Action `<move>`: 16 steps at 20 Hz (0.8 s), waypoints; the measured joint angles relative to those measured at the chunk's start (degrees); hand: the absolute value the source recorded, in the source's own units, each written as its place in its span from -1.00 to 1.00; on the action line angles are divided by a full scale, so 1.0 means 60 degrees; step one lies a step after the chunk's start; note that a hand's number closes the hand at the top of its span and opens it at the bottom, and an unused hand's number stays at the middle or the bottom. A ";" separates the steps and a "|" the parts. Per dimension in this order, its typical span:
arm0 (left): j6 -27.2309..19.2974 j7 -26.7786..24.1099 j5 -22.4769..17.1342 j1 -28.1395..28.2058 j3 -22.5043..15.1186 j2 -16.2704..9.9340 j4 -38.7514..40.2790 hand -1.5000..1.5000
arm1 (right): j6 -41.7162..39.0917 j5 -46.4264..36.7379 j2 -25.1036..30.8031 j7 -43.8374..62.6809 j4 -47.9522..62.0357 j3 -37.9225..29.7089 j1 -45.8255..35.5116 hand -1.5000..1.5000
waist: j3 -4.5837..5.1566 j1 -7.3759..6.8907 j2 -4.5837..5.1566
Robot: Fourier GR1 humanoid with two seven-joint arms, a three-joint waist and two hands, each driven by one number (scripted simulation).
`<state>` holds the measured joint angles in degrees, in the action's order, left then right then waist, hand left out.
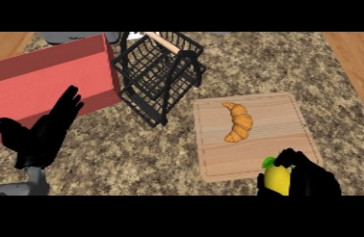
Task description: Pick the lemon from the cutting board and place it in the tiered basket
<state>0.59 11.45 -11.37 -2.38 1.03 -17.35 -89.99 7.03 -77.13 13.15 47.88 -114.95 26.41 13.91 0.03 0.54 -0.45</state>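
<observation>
Resting at the near left of the granite counter [270, 67], the left hand [44, 135] is open with its fingers straight and pointing up toward the far side, holding nothing. Just beyond it lies a red box [57, 79], tilted so that its long side runs from near left to far right. To the right of the box stands the black wire tiered basket [160, 74], its upper tier touching or nearly touching the box's corner; a pale wooden handle [165, 42] shows at its far rim. Farther right, well apart from the basket's foot, a light wooden cutting board [280, 120] lies flat on the counter. An orange croissant [238, 121] rests near the board's middle, curved and lying lengthwise. At the board's near edge, the right hand [309, 176] has its fingers curled round the yellow lemon [277, 179], which has a small green end pointing to the far side. The lemon sits at the near edge of the board, well apart from the basket.
</observation>
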 measured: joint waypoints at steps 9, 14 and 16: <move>-0.0119 0.0166 0.0257 -0.0032 -0.0131 0.0183 -0.0178 0.00 | -0.0231 -0.0525 -0.0833 0.0065 -0.2720 0.1019 -0.1176 1.00 | 0.0001 -0.0071 0.0041; -0.0017 0.0155 0.0305 -0.0214 -0.0095 0.0259 -0.0071 0.00 | -0.1965 -0.0546 -0.1748 0.1131 -0.2779 0.1569 -0.3266 1.00 | 0.0008 -0.0150 0.0068; 0.0014 0.0149 0.0332 -0.0355 -0.0075 0.0279 0.0053 0.00 | -0.2318 -0.0284 -0.1908 0.1640 -0.2354 0.1623 -0.4414 1.00 | 0.0010 -0.0182 0.0078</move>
<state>0.67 12.34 -9.38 -4.51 0.58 -15.68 -89.67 -6.88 -78.84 1.70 57.72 -129.07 36.15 -12.58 0.09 -0.56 0.02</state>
